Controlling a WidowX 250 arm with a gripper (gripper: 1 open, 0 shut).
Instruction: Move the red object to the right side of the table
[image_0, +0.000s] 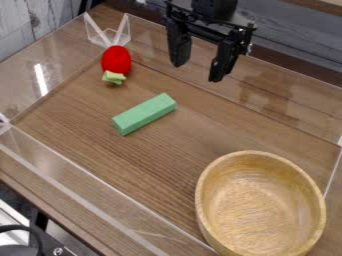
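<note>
On the table (254, 105), the red object (116, 62) lay near the far left corner. Well apart to its right hung the gripper (197, 66), jaws spread, empty. Nearer sat a green block (144, 114) and a wooden bowl (262, 206).

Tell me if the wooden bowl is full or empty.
Empty: the wooden bowl shows only its bare inside, nothing lying in it.

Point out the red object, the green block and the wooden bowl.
red object (116, 61): camera view, on its red body.
green block (144, 113): camera view, middle of its top face.
wooden bowl (214, 176): camera view, on its left rim.
</note>
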